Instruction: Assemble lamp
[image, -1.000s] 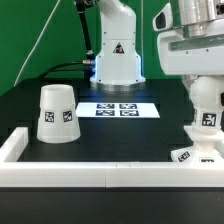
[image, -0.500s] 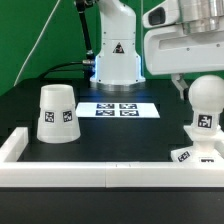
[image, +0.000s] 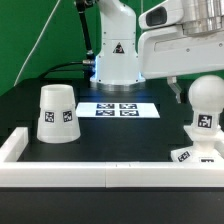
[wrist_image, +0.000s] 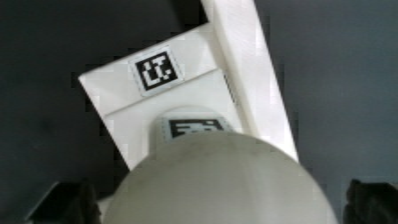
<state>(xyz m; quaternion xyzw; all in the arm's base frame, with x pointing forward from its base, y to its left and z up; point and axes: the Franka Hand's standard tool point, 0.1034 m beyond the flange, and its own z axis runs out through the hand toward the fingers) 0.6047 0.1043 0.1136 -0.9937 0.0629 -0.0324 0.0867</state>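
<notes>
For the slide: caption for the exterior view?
Bulb upright on base, open hand over it, shade standing apart.

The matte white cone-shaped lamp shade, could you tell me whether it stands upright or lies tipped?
Upright: the matte white truncated-cone shade rests on its wide rim on the black table, narrow end up.

This is a robotics lab bench. A white Franka arm (image: 117, 58) stands at the far edge of a black tabletop (image: 125, 135), with a green curtain (image: 28, 35) behind it. A marker board (image: 118, 108) lies mid-table, a white rail (image: 100, 172) fences the near edge, and the lamp shade (image: 56, 113) carries printed tracking tags.
</notes>
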